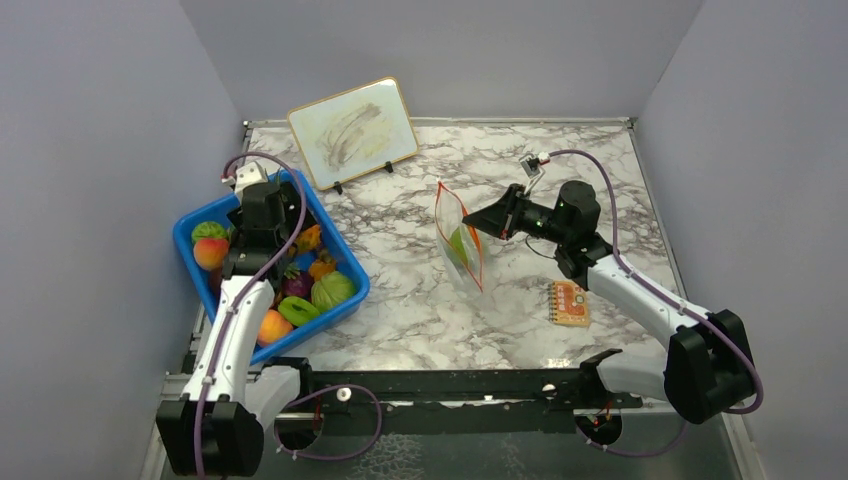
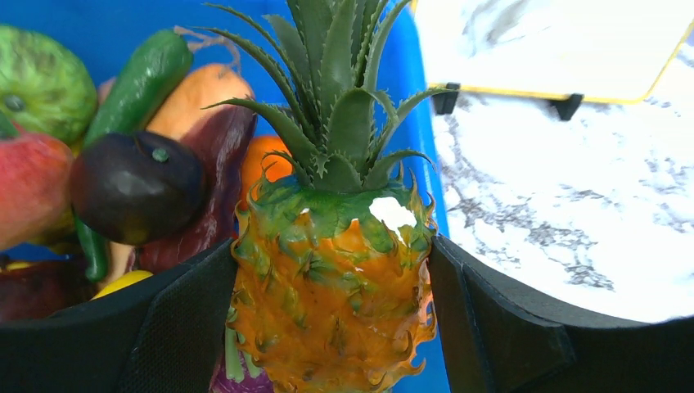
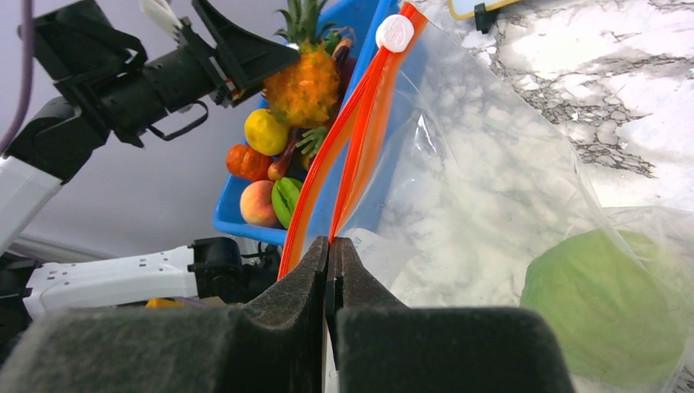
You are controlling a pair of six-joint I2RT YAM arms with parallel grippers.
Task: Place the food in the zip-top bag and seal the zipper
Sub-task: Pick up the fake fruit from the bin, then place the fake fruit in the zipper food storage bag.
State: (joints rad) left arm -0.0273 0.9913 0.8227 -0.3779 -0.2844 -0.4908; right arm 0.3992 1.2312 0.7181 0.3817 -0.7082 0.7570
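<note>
My left gripper point(image 2: 331, 255) is shut on the food's orange pineapple point(image 2: 327, 303) with spiky green leaves, one jaw on each side of its body. It holds the pineapple point(image 1: 308, 238) above the blue tub point(image 1: 355, 292), where several other toy fruits and vegetables lie. At mid table the clear zip-top bag point(image 1: 462, 262) stands upright. My right gripper point(image 3: 330, 244) is shut on the bag's rim at the orange-red zipper point(image 3: 344, 139), whose two strips stand apart, and a white slider point(image 3: 394, 33) sits at the far end. A green piece of food point(image 3: 606, 303) lies inside the bag point(image 3: 458, 164).
A framed white board point(image 1: 352, 130) leans on small stands at the back left. A small orange square item point(image 1: 569, 302) lies on the marble top near the right arm. Grey walls close in the left, right and back sides.
</note>
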